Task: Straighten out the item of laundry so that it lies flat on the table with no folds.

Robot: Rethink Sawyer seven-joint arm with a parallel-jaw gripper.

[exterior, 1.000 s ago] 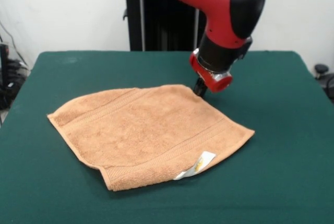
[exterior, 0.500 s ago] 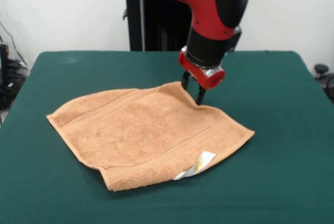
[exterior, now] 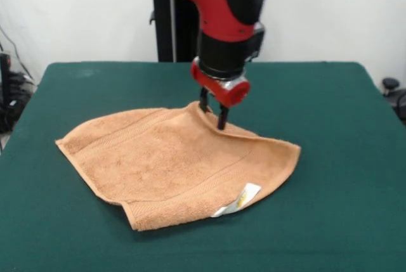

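The item of laundry (exterior: pixel 171 164), an orange-tan terry towel, lies spread on the green table (exterior: pixel 336 101) left of centre. Its white label with a yellow mark (exterior: pixel 243 198) sits at the near edge. The near left corner (exterior: pixel 130 212) is doubled under in a thick fold. My gripper (exterior: pixel 212 113) hangs from the red arm over the towel's far corner. Its two dark fingers (exterior: pixel 222 118) stand behind the raised far edge, wide open. A ridge runs from that corner toward the right corner (exterior: pixel 295 151).
Green table surface extends well beyond the towel to the right and in front. A black stand (exterior: pixel 171 31) rises behind the table's far edge. Cables hang at the left edge (exterior: pixel 7 94), and a small dark object (exterior: pixel 390 85) sits past the right edge.
The arm has swung left across the frames, taking the towel's far corner with it. The towel's right corner has slid left and away from the camera, and the far edge has bunched up.
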